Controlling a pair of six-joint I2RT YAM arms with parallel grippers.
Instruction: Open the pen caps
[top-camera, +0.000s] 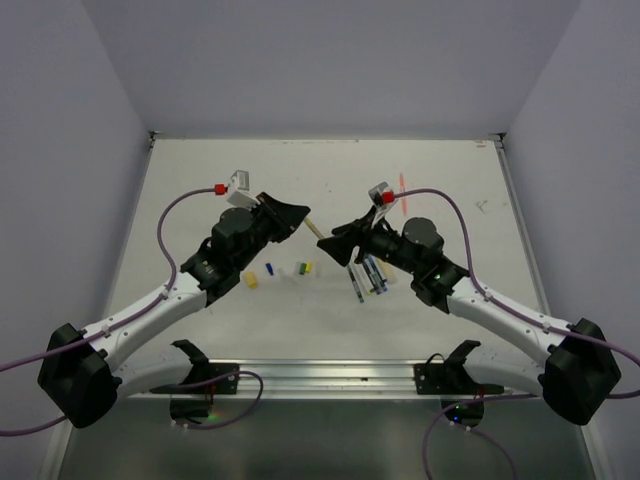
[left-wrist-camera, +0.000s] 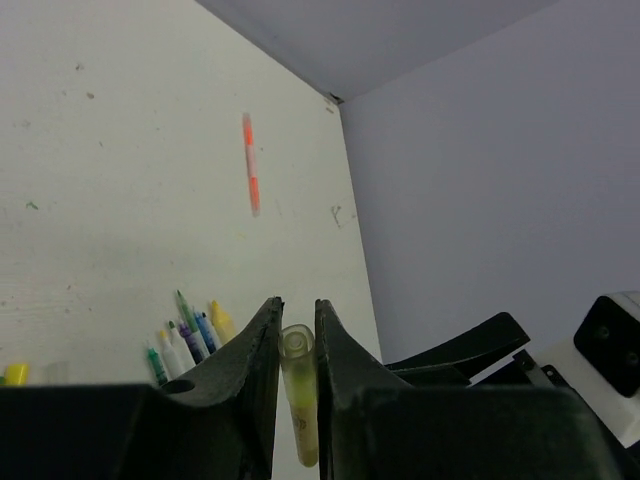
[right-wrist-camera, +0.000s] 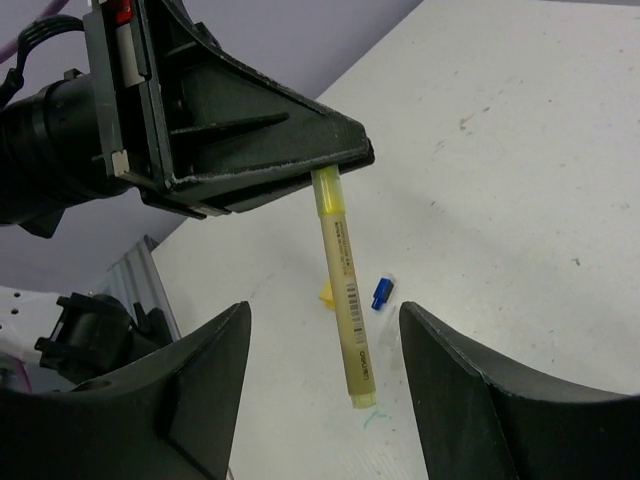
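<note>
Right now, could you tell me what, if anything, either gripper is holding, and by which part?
The left gripper pinches the yellow pen by one end; the right gripper is open, holding nothing.

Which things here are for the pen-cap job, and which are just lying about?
For the job: yellow highlighter clamped in the left gripper; right gripper, open; bunch of pens; blue cap; yellow cap; orange pen farther off.
Just lying about: purple cables; stray ink marks.

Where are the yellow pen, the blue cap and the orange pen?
yellow pen (right-wrist-camera: 345, 290): right wrist view, middle of its barrel.
blue cap (right-wrist-camera: 380, 293): right wrist view, its middle.
orange pen (left-wrist-camera: 251, 165): left wrist view, its middle.
</note>
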